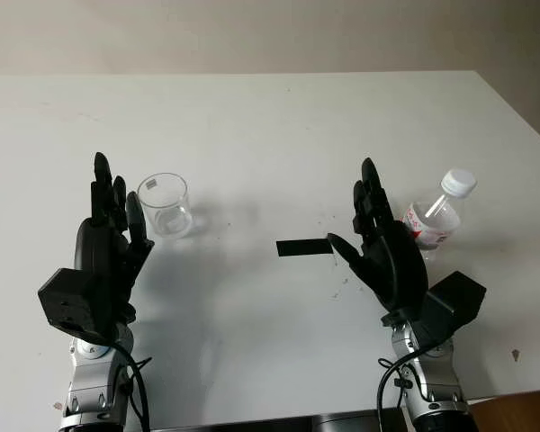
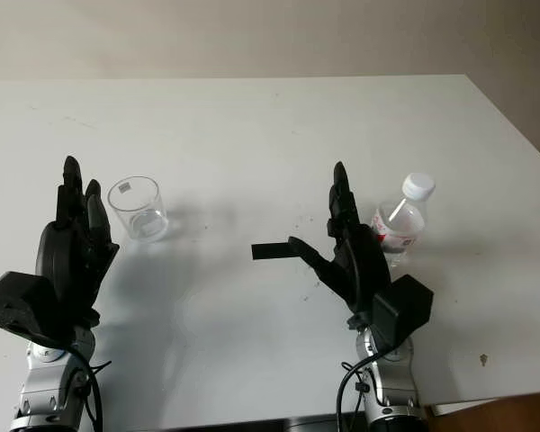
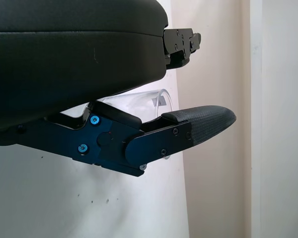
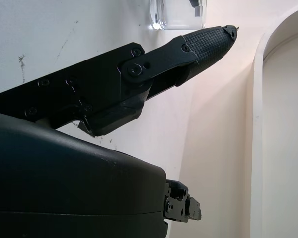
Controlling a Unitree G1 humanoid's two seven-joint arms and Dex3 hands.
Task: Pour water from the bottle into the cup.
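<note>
A white table (image 1: 270,126) fills most of the head camera's frame, with a plain wall along the top edge. At lower left, the left hand (image 1: 108,243) is raised, palm inward, open and holding nothing. Just beside it, slightly above and to its right, stands a clear, empty-looking cup (image 1: 166,205) — upright, apart from the fingers. In the left wrist view the cup's rim (image 3: 156,99) appears just past the black thumb (image 3: 198,124).

At lower right, the right hand (image 1: 387,247) is also raised and open, grasping nothing. Directly to its right stands the bottle (image 1: 436,216) — clear plastic, white cap on, red-and-white label; whether the hand touches it cannot be told. A small black strip (image 1: 303,247) lies flat on the table near frame centre, left of the right hand's thumb.
</note>
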